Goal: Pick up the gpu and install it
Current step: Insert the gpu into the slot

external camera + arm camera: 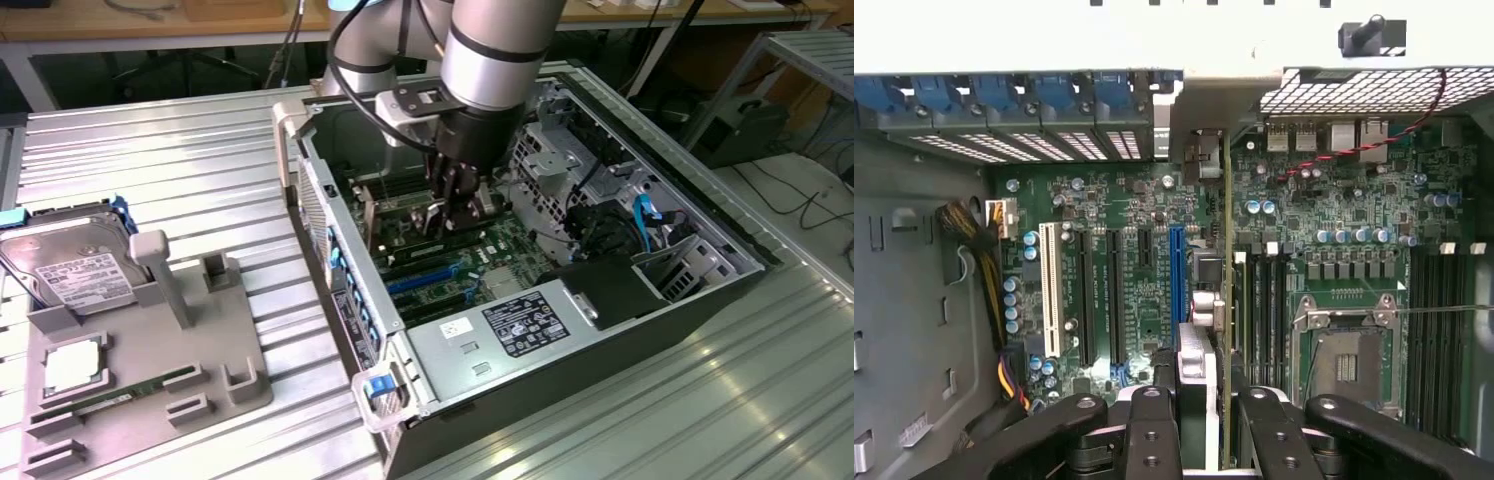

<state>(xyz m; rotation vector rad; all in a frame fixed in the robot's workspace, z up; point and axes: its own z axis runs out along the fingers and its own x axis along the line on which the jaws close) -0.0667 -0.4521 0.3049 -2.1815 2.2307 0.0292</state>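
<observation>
The end effector (451,210) sits low inside the open case (694,215), between drive cage (567,150) and rear wall (310,185).

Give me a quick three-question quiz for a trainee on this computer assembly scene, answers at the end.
1. True or false: the hand is down inside the open computer case.
2. What does the hand grip? A) the gpu B) a fan C) a cable
3. Fill in: the hard drive stands in the grey ___ on the exterior view's left.
Key: 1 true; 2 A; 3 holder.
</observation>
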